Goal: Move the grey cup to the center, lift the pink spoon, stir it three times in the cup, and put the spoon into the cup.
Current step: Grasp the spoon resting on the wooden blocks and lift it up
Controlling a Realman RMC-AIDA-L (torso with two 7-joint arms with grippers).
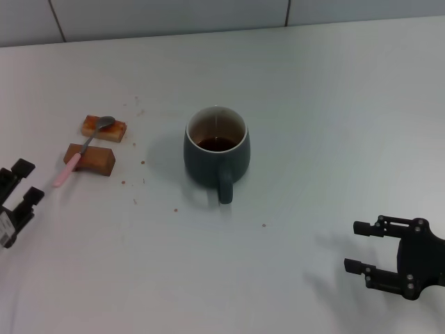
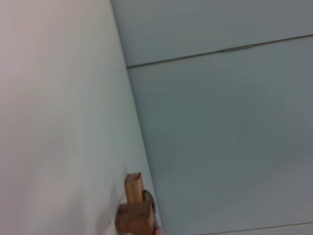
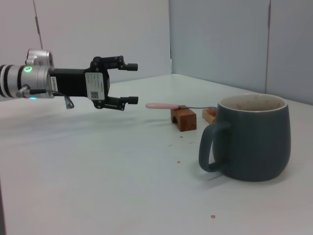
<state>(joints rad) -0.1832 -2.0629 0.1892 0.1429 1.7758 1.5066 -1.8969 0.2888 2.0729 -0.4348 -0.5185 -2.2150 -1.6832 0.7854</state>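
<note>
The grey cup (image 1: 216, 147) stands upright near the table's middle, its handle toward me and brown liquid inside; the right wrist view shows the cup (image 3: 252, 137) too. The pink spoon (image 1: 80, 153) lies across two brown blocks at the left, bowl on the far block, pink handle sticking out toward my left gripper (image 1: 19, 182). That gripper is open, just short of the handle's tip, with nothing between its fingers; it also shows in the right wrist view (image 3: 127, 83), with the spoon (image 3: 168, 105) beyond it. My right gripper (image 1: 361, 246) hovers open at the front right, away from the cup.
Two brown blocks (image 1: 90, 158) (image 1: 103, 128) carry the spoon; the blocks (image 2: 133, 210) also appear in the left wrist view. Small crumbs (image 1: 139, 182) are scattered between blocks and cup. A tiled wall (image 1: 174, 14) bounds the table's far edge.
</note>
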